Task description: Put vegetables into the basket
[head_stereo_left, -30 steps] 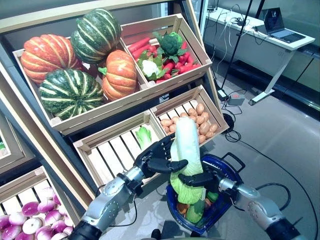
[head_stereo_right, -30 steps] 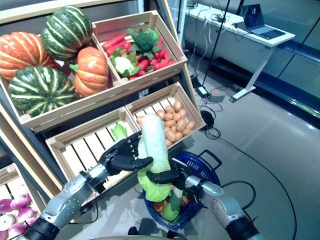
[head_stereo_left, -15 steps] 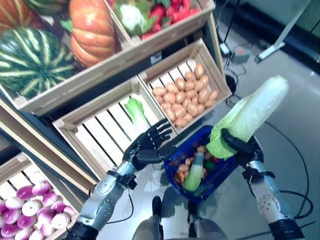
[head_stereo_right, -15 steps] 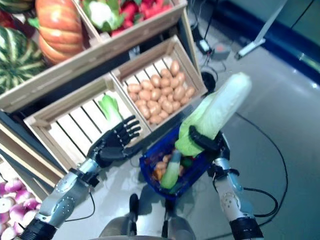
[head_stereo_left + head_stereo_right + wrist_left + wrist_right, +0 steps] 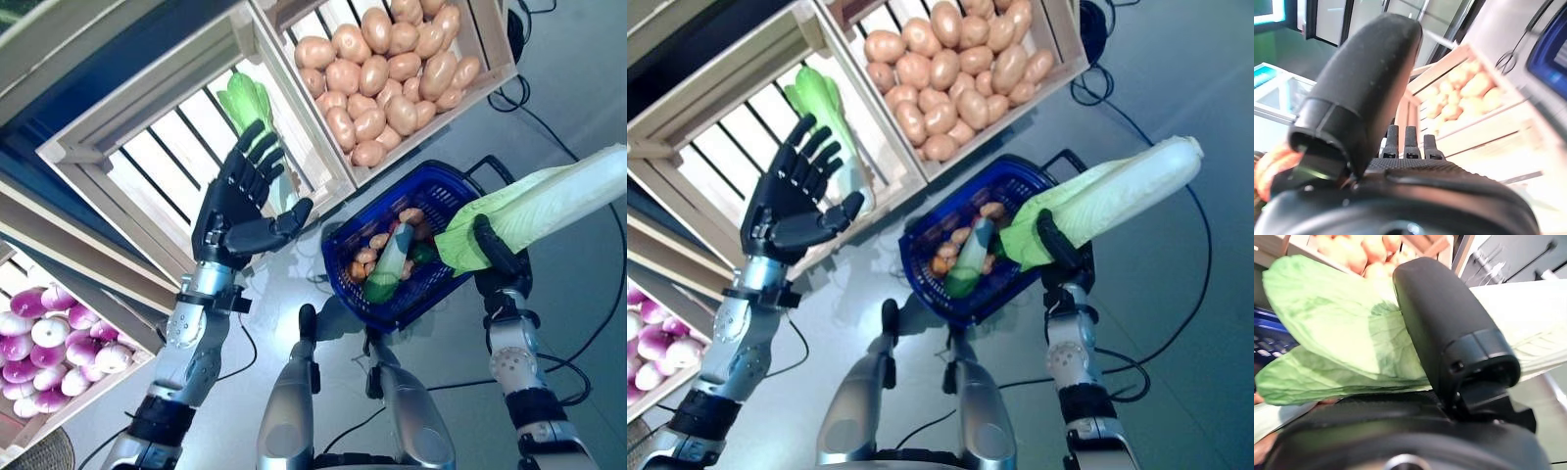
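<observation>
Right hand (image 5: 498,257) grips one cabbage (image 5: 549,196); left hand (image 5: 235,211) spread, apparently empty; one basket (image 5: 411,294).

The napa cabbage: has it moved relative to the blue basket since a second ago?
Yes. The napa cabbage, then upright over the blue basket, now lies tilted past its right rim, gripped by the right hand; the left hand has let go.
</observation>
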Robot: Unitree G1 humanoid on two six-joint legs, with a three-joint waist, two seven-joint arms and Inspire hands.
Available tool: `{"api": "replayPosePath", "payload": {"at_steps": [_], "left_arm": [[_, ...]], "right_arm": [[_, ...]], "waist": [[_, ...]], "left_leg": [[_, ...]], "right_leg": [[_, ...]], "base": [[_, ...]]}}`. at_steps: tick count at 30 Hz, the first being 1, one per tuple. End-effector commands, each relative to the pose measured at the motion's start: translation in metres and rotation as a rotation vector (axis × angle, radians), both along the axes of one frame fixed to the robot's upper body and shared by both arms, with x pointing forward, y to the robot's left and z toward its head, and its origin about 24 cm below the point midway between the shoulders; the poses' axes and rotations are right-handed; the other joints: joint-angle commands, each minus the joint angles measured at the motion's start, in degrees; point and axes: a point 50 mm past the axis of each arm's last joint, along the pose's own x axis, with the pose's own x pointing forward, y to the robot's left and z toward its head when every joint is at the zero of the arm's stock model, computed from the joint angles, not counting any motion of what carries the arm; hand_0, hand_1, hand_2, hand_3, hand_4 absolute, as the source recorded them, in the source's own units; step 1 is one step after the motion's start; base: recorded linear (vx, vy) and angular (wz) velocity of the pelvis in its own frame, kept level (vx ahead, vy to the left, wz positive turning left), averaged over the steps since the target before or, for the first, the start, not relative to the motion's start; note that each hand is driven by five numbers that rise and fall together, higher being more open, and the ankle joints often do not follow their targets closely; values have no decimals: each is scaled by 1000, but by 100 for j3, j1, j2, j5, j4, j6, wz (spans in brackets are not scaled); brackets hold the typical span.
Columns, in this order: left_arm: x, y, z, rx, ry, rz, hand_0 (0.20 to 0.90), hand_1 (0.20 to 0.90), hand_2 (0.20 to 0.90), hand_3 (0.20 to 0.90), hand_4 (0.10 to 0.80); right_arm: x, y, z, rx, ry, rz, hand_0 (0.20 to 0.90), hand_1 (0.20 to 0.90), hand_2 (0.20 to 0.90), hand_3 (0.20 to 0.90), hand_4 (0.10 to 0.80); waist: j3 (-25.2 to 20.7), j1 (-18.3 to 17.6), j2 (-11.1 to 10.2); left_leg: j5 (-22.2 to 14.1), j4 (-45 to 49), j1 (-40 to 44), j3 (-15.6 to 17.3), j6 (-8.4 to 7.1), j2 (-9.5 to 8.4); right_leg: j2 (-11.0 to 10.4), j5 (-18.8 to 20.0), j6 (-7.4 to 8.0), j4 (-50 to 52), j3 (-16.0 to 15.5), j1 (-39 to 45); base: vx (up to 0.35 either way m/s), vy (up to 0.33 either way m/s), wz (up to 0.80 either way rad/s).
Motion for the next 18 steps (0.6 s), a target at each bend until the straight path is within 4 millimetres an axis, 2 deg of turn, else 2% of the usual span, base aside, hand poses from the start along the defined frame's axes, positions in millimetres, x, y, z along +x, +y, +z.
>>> {"api": "replayPosePath", "payload": {"at_steps": [1,4,8,10,14,18], "left_arm": [[-18,-3,57,-18,-369,30,900,900,900,900,800],[-19,-9,69,1,-431,37,900,900,900,900,800],[-13,-23,90,8,-501,37,900,900,900,900,800],[-10,-23,93,-21,-494,34,900,900,900,900,800],[-10,-26,92,-40,-486,36,900,900,900,900,800],[-8,-30,94,-70,-481,20,900,900,900,900,800]], "right_arm": [[10,-9,49,82,-247,-91,300,300,300,300,400],[21,-4,56,90,-246,-77,300,300,300,300,400],[41,-10,68,133,-225,-50,300,300,300,300,400],[45,-12,71,204,-238,-60,300,300,300,300,400],[49,-5,72,200,-206,-73,300,300,300,300,400],[58,-5,84,189,-191,-75,300,300,300,300,400]], "waist": [[-28,-22,-39],[61,-6,-12],[62,66,110],[62,104,180],[62,157,235],[62,221,345]], "left_leg": [[-223,979,-886,-172,-243,-113],[-263,1125,-1126,-155,-223,-122],[-438,1732,-1871,-140,-145,-209],[-481,1911,-2143,-171,-99,-262],[-590,2234,-2583,-235,15,-414],[-634,2489,-3076,-303,141,-535]], "right_leg": [[-217,-560,70,1132,-89,-346],[-256,-578,77,1319,-81,-639],[-480,-650,75,1840,-117,-1456],[-558,-723,72,2164,-92,-1808],[-682,-779,74,2624,2,-2364],[-738,-801,56,3051,53,-2944]], "base": [[-44,4,3],[-36,39,12],[-19,54,9],[22,49,19],[37,57,23],[24,31,9]]}}
